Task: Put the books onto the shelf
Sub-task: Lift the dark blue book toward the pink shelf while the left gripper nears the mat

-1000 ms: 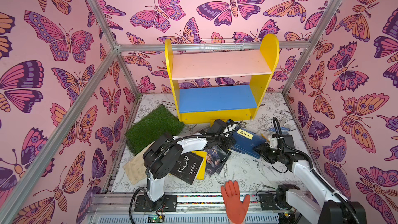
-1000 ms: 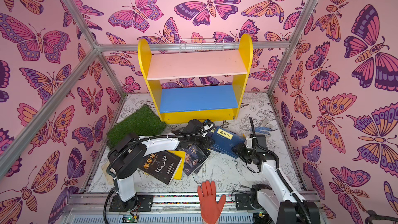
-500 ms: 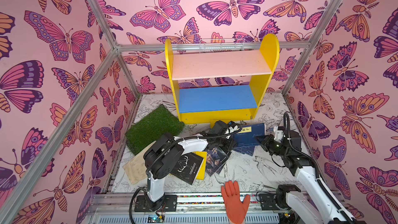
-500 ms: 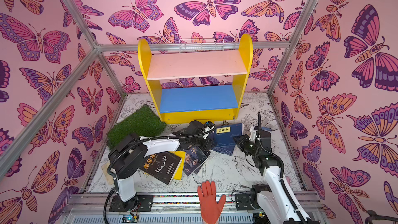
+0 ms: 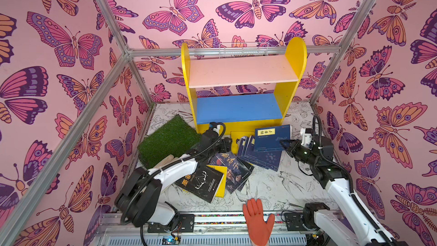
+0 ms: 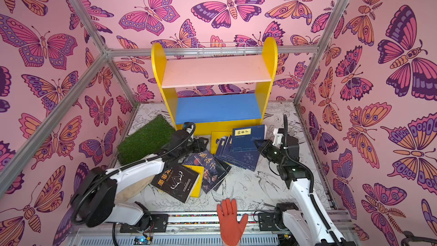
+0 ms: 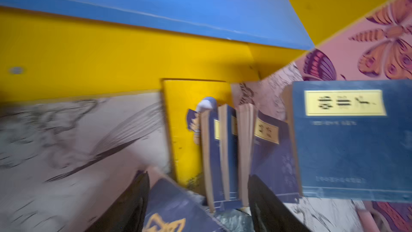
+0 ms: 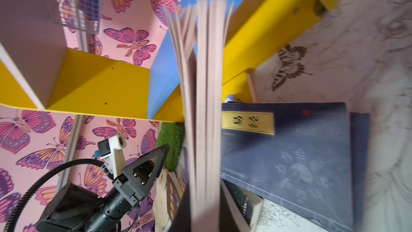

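Grass mat [image 5: 169, 139] far left, flat on the floor, one corner just beside the shelf [image 5: 293, 67], which stands centre against the back wall.

Left gripper [image 5: 228, 142] sits low, just in front of the shelf base, between mat and book pile. Left wrist view: its fingers [image 7: 131, 204] are spread apart with nothing pinched, and page edges of the navy stack [image 7: 225, 152] are in the gap ahead.

Black antler book [image 5: 203, 183] lies flat, partly under the left arm, overlapping a yellow book [image 5: 221, 185]. Portrait book [image 5: 233, 171] is next right, flat and skewed, touching both.

Second yellow book [image 5: 238, 138] lies flat against the shelf base, partly under the navy stack. That stack is fanned out on the floor right of centre.

Top navy book [image 5: 272, 138], yellow label, is raised off the stack, cover up, close to the shelf's right foot. Right gripper [image 5: 285, 144] is clamped tight on its right edge. Right wrist view shows pages fanning out from the jaws, blurred.

Orange glove [image 5: 257, 221] is on the front rail, centre.

Every book is on the floor in front of the shelf, bar the gripped one.
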Tool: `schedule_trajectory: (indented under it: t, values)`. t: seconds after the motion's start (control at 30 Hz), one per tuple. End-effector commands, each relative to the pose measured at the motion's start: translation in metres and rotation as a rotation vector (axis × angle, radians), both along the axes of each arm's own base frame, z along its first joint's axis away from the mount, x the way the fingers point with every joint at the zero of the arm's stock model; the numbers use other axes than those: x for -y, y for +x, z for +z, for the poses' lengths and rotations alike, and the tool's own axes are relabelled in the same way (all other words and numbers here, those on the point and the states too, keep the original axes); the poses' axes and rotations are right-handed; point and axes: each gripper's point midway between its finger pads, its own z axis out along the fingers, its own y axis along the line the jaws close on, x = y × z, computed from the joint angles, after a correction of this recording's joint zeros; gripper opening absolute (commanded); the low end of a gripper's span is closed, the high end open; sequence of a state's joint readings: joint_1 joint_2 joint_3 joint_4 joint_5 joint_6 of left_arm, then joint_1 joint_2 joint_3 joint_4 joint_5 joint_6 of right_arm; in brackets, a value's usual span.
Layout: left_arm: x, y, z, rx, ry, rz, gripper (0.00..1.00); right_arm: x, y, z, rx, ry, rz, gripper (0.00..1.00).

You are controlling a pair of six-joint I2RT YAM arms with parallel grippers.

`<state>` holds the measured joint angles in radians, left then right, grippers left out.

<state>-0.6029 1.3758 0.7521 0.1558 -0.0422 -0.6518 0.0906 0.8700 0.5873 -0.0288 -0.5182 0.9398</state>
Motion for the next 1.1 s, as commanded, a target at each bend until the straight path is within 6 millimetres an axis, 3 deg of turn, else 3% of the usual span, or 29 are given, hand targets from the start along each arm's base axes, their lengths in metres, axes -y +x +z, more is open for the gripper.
schedule_trajectory:
  t: [0.0, 0.03, 0.17, 0.37, 0.53, 0.67, 0.83, 0.9, 1.07]
  values:
    - [-0.083, -0.021, -0.042, -0.171, 0.088, 0.398, 0.62, -0.029, 0.018, 0.076, 0.24, 0.039, 0.071, 0.0]
    - [-0.099, -0.031, -0.054, -0.212, 0.125, 0.455, 0.62, -0.04, 0.023, 0.084, 0.263, 0.036, 0.089, 0.0]
    - [-0.129, -0.055, -0.06, -0.24, 0.168, 0.543, 0.74, -0.086, 0.047, 0.102, 0.31, 0.048, 0.158, 0.0]
    - [-0.153, -0.075, -0.084, -0.333, 0.122, 0.631, 0.88, -0.152, 0.09, 0.119, 0.353, 0.037, 0.206, 0.0]
    - [-0.162, -0.079, -0.083, -0.334, 0.125, 0.644, 0.99, -0.186, 0.109, 0.131, 0.378, 0.071, 0.221, 0.0]
    - [-0.17, -0.082, -0.08, -0.316, 0.135, 0.664, 1.0, -0.196, 0.097, 0.135, 0.384, 0.04, 0.264, 0.0]
    - [-0.175, -0.084, -0.082, -0.312, 0.153, 0.68, 1.0, -0.205, 0.057, 0.156, 0.418, 0.06, 0.387, 0.0]
    - [-0.177, -0.084, -0.083, -0.311, 0.167, 0.688, 1.0, -0.209, 0.041, 0.177, 0.459, 0.084, 0.431, 0.0]
    - [-0.176, -0.081, -0.084, -0.317, 0.187, 0.682, 1.0, -0.211, 0.022, 0.263, 0.613, 0.202, 0.487, 0.0]
